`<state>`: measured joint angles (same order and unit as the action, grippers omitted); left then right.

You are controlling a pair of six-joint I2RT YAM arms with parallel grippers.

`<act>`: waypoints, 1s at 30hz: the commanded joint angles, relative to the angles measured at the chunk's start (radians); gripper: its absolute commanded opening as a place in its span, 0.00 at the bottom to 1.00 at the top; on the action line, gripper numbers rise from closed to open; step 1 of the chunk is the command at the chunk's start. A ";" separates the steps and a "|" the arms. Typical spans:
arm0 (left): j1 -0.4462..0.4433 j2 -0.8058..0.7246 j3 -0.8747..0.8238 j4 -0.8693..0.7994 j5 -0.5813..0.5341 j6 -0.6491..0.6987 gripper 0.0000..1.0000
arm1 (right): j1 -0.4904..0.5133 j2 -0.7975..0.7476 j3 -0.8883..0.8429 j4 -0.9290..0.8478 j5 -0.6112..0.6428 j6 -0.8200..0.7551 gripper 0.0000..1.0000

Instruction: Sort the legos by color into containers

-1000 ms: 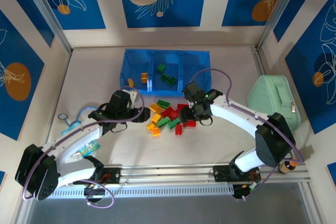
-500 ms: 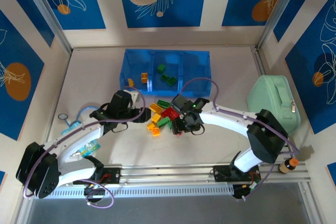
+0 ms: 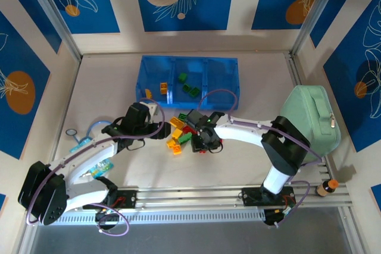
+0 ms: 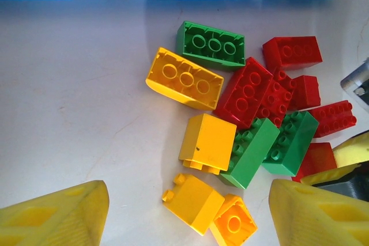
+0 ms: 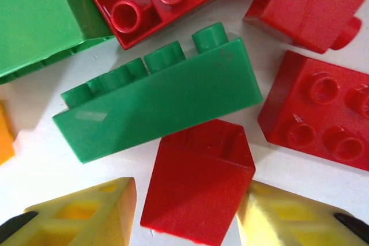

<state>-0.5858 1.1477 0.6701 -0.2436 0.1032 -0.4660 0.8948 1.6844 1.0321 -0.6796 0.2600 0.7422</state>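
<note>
The legos lie packed together with tight gaps; bare table opens on their near side.

White arms, black joints, purple cables, yellow fingers

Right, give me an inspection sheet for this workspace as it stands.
Surface: pale table, bare around the bricks.
Job's things: blue tray at the back; two yellow-orange bricks in its left compartment, green bricks in the middle one; mixed lego pile on the table in front.
Clutter: mint pouch at right; small bluish items at left; orange-capped bottle near the right base.
Grippers: left gripper open at the pile's left edge; right gripper low over the pile, fingers flanking a red brick, grip uncertain.
Cables: purple cables loop along both arms.
Surroundings: blue panels on the walls; metal rail at the near edge.
</note>
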 commanded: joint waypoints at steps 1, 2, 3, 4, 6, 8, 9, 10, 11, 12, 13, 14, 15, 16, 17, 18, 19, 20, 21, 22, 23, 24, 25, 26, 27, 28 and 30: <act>-0.009 -0.019 -0.009 -0.007 -0.016 -0.002 0.74 | 0.006 0.022 0.017 -0.013 0.017 0.017 0.44; -0.009 -0.022 -0.009 -0.008 -0.018 -0.001 0.73 | 0.007 0.022 0.019 -0.018 0.022 0.019 0.41; -0.009 -0.022 -0.007 -0.010 -0.021 0.001 0.74 | 0.011 0.019 0.020 -0.026 0.030 0.019 0.38; -0.009 -0.023 -0.006 -0.012 -0.022 0.001 0.74 | 0.014 0.013 0.023 -0.036 0.039 0.021 0.36; -0.009 -0.023 -0.001 -0.014 -0.023 0.004 0.74 | 0.025 -0.010 0.032 -0.064 0.068 0.025 0.33; -0.009 -0.023 0.005 -0.016 -0.021 0.009 0.74 | 0.033 -0.045 0.043 -0.094 0.098 0.028 0.32; -0.009 -0.022 0.008 -0.017 -0.017 0.014 0.74 | 0.034 -0.066 0.048 -0.106 0.109 0.027 0.32; -0.009 -0.020 0.011 -0.016 -0.012 0.018 0.74 | 0.033 -0.086 0.053 -0.117 0.121 0.027 0.32; -0.010 -0.019 0.014 -0.018 -0.009 0.023 0.74 | 0.028 -0.109 0.059 -0.126 0.133 0.021 0.32; -0.011 -0.019 0.019 -0.021 -0.006 0.027 0.74 | 0.018 -0.131 0.069 -0.135 0.141 0.013 0.32; -0.014 -0.016 0.021 -0.024 -0.007 0.030 0.74 | 0.005 -0.147 0.077 -0.142 0.149 0.001 0.32; -0.017 -0.015 0.025 -0.028 -0.010 0.035 0.74 | -0.016 -0.165 0.088 -0.145 0.153 -0.017 0.32; -0.023 -0.014 0.027 -0.031 -0.013 0.039 0.74 | -0.043 -0.180 0.098 -0.144 0.155 -0.037 0.32; -0.028 -0.014 0.028 -0.032 -0.016 0.041 0.74 | -0.072 -0.192 0.108 -0.141 0.151 -0.055 0.32; -0.035 -0.013 0.030 -0.033 -0.020 0.044 0.74 | -0.107 -0.200 0.122 -0.136 0.145 -0.083 0.32; -0.043 -0.013 0.029 -0.034 -0.024 0.046 0.74 | -0.143 -0.203 0.140 -0.131 0.138 -0.109 0.32; -0.049 -0.013 0.031 -0.036 -0.027 0.047 0.74 | -0.177 -0.203 0.155 -0.123 0.128 -0.130 0.32; -0.058 -0.013 0.031 -0.041 -0.032 0.049 0.74 | -0.217 -0.198 0.173 -0.112 0.113 -0.157 0.32; -0.065 -0.016 0.031 -0.045 -0.038 0.051 0.74 | -0.261 -0.187 0.195 -0.102 0.092 -0.180 0.32; -0.071 -0.017 0.032 -0.049 -0.045 0.053 0.74 | -0.298 -0.174 0.219 -0.099 0.075 -0.198 0.32; -0.079 -0.022 0.031 -0.058 -0.052 0.055 0.74 | -0.334 -0.156 0.247 -0.096 0.065 -0.218 0.32; -0.084 -0.027 0.032 -0.064 -0.059 0.057 0.74 | -0.364 -0.136 0.275 -0.084 0.057 -0.239 0.32; -0.087 -0.033 0.030 -0.070 -0.064 0.058 0.74 | -0.392 -0.112 0.302 -0.075 0.041 -0.255 0.32; -0.089 -0.041 0.026 -0.072 -0.069 0.056 0.74 | -0.419 -0.079 0.338 -0.069 0.025 -0.271 0.32; -0.089 -0.050 0.023 -0.073 -0.071 0.054 0.74 | -0.447 -0.037 0.380 -0.074 0.005 -0.285 0.32; -0.090 -0.060 0.021 -0.075 -0.074 0.052 0.74 | -0.464 0.003 0.419 -0.085 -0.004 -0.295 0.32; -0.090 -0.080 0.021 -0.086 -0.071 0.050 0.74 | -0.500 0.092 0.500 -0.102 -0.009 -0.312 0.32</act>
<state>-0.6682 1.1065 0.6704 -0.2955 0.0513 -0.4358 0.4282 1.6794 1.4513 -0.7628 0.3084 0.4988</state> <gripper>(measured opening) 0.738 0.325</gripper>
